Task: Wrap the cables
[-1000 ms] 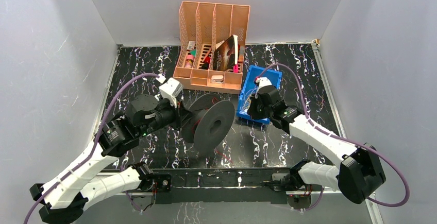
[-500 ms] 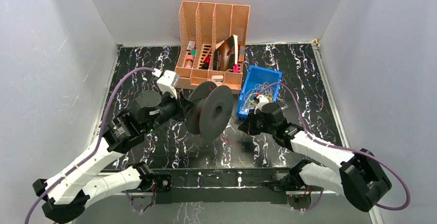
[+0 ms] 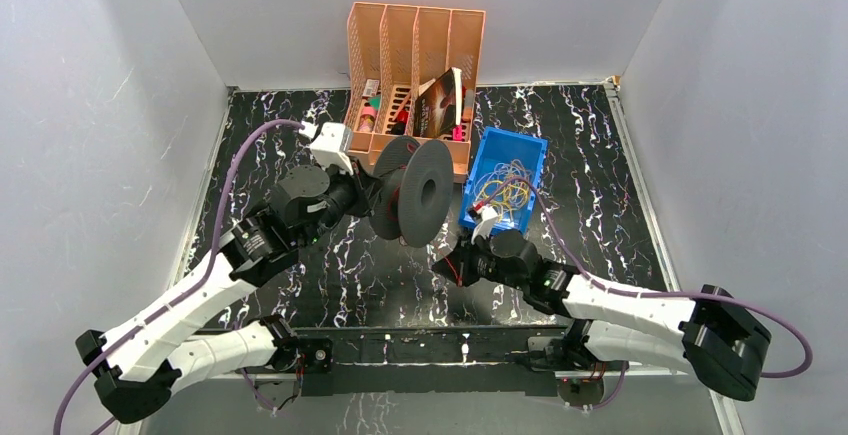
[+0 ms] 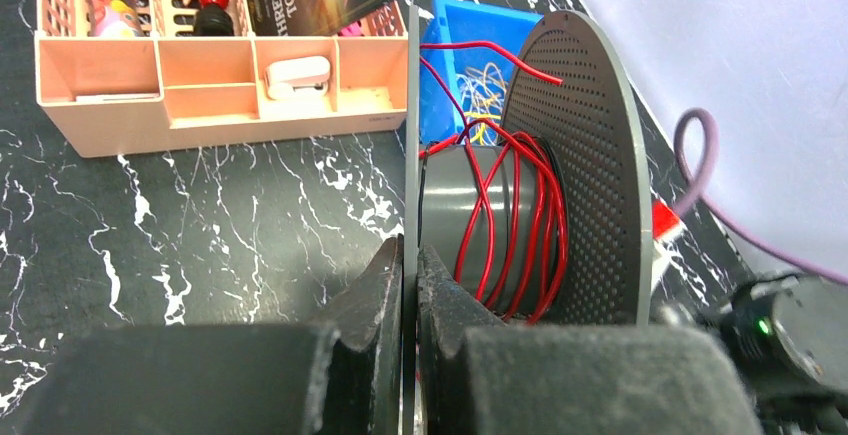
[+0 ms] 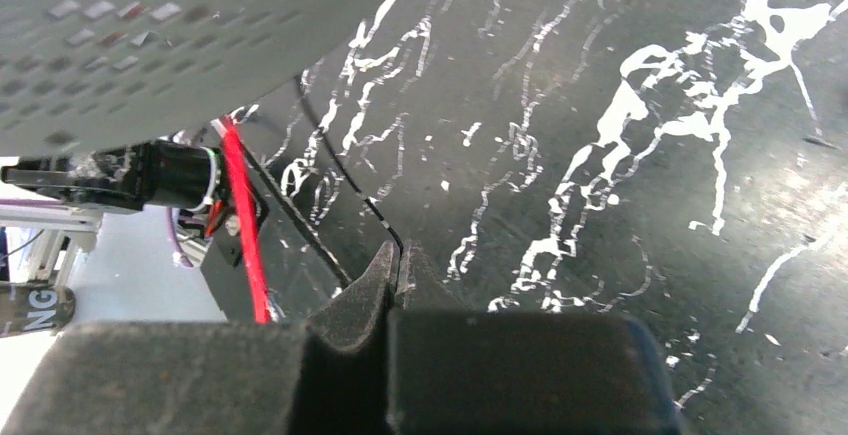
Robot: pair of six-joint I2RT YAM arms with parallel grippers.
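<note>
- Above the middle of the table (image 3: 590, 165), at 12 o'clock from the arm bases: a dark grey spool (image 3: 420, 200), held upright, with two wide round discs.
- At 9 o'clock of the spool: the left gripper (image 3: 378, 200), shut tight on the rim of the near disc, its fingers (image 4: 385, 275) pressing one on each side, with only the thin disc between them.
- Around the spool's middle, between the two discs: the red cable (image 4: 530, 215), wound in many loops, with a little black thread mixed in and one red end poking out between the discs toward 1 o'clock.
- At 5 o'clock of the spool, low over the table: the right gripper (image 3: 452, 263), tips squeezed together with no gap, pinching a very thin black cable (image 5: 365, 200) running from the tips toward 11 o'clock.
- At 9 o'clock of those tips in the right wrist view: more red cable, hanging down from under the holey disc.
- At 3 o'clock of the spool: a blue bin (image 3: 515, 138), holding a loose heap of yellow and white cables (image 3: 508, 190), not wound on anything.
- At 12 o'clock of the spool, near the back wall: a peach organiser (image 3: 415, 55) with a book and small things inside.
- The spool's bottom edge does not touch the table.
</note>
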